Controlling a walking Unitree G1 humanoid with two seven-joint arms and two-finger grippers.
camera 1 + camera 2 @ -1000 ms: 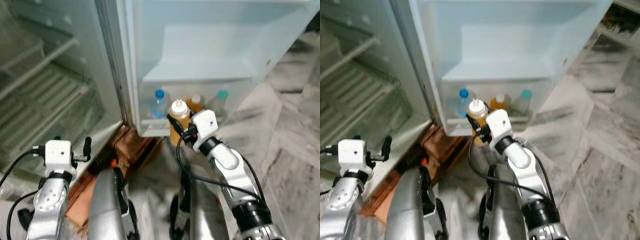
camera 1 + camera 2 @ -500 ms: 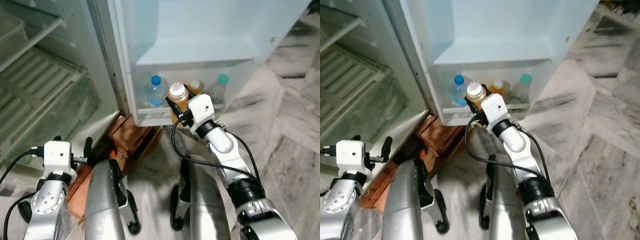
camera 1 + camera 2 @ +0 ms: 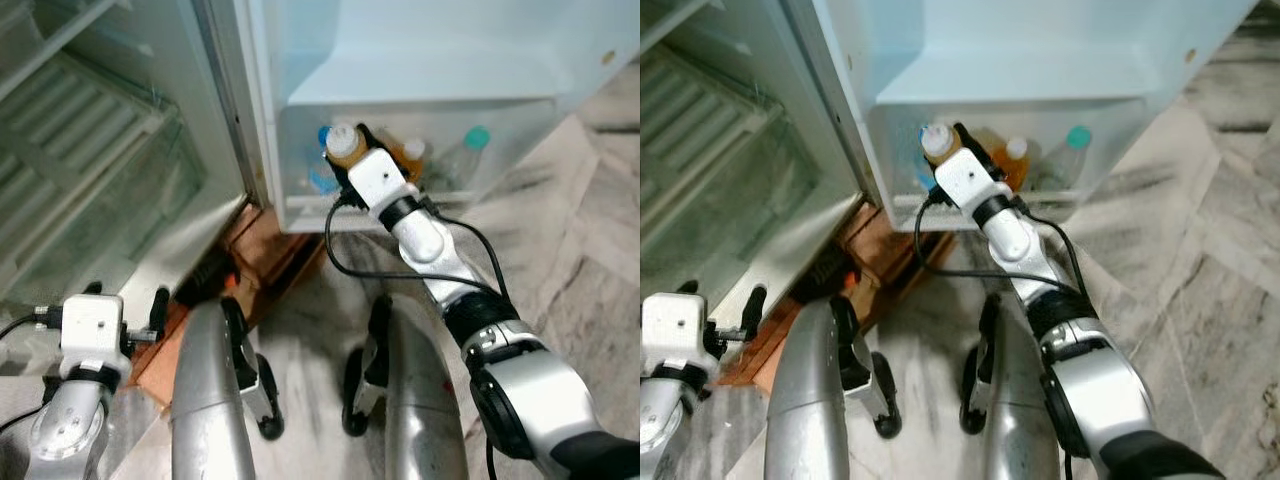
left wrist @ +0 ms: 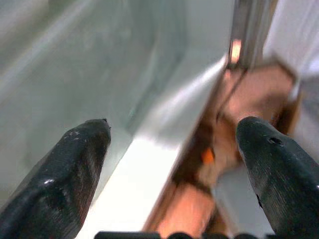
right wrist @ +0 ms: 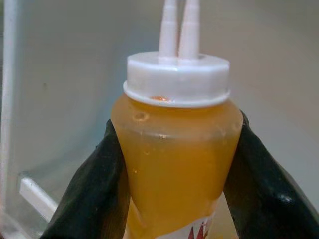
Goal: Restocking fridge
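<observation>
Orange sauce bottle [image 5: 175,164] upright, nozzle up, in right claw [image 5: 174,194]

Four bottles show. One orange sauce bottle [image 5: 175,164] is held, and three more stand in the door bin [image 3: 500,195]. Two tools are visible.

We see a grey marble floor [image 3: 590,250] with darker veining spreading out to our right. Beneath the open door's hinge side sits a brown wooden block [image 3: 268,262], with a black object [image 3: 203,276] and a small orange spot [image 3: 232,281] just beside it.
</observation>
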